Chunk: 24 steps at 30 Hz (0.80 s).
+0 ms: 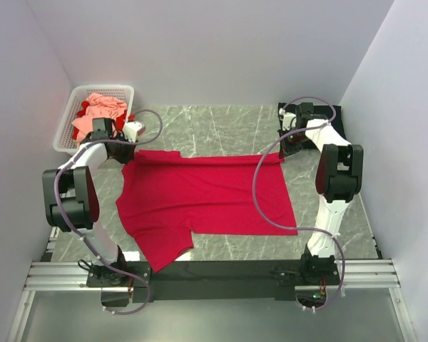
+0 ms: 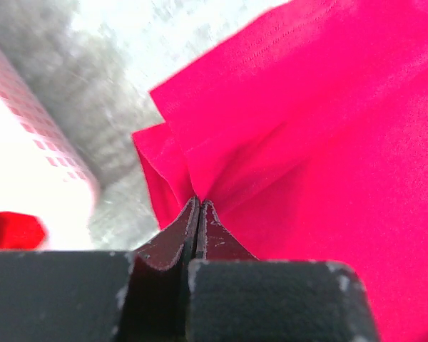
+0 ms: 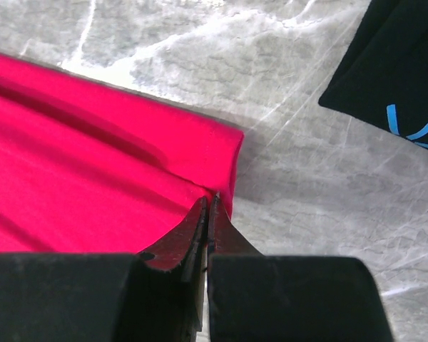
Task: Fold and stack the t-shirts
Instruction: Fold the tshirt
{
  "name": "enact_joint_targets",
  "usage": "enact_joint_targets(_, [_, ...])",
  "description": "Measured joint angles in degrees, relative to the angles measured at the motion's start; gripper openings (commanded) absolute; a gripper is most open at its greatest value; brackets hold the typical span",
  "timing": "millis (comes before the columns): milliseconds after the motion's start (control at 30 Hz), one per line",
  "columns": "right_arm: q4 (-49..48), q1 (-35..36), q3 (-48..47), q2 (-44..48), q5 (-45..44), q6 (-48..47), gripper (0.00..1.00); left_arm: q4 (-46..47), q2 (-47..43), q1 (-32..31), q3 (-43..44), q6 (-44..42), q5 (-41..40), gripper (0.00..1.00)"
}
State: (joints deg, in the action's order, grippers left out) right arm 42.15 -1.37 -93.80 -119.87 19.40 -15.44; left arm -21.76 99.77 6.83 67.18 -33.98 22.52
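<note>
The crimson-red t-shirt [image 1: 203,199] lies spread across the marble table, its far edge folded over and one sleeve hanging toward the near edge. My left gripper [image 1: 123,154] is shut on the shirt's far left corner [image 2: 178,171]. My right gripper [image 1: 284,153] is shut on the far right corner [image 3: 217,153]. The black t-shirt with a blue mark [image 1: 291,114] lies folded at the far right, also in the right wrist view [image 3: 399,71]. The salmon-pink t-shirt [image 1: 96,110] is bunched in the basket.
The white lattice basket [image 1: 68,121] stands at the far left beside my left gripper, and shows in the left wrist view [image 2: 28,164]. Some red cloth [image 2: 11,229] peeks out of it. White walls close in on the left, right and far sides.
</note>
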Motion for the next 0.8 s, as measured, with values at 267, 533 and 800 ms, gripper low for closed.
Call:
enact_joint_targets(267, [0.3, 0.0, 3.1, 2.1, 0.4, -1.1, 0.0, -0.8, -1.6, 0.1, -0.3, -1.5, -0.2, 0.01])
enact_joint_targets(533, [1.5, 0.3, 5.2, 1.0, 0.2, -2.5, 0.23, -2.9, 2.3, 0.1, -2.1, -3.9, -2.1, 0.29])
enact_joint_targets(800, [5.2, 0.3, 0.9, 0.5, 1.4, -3.7, 0.42, -8.3, 4.4, -0.3, 4.9, -3.0, -0.3, 0.59])
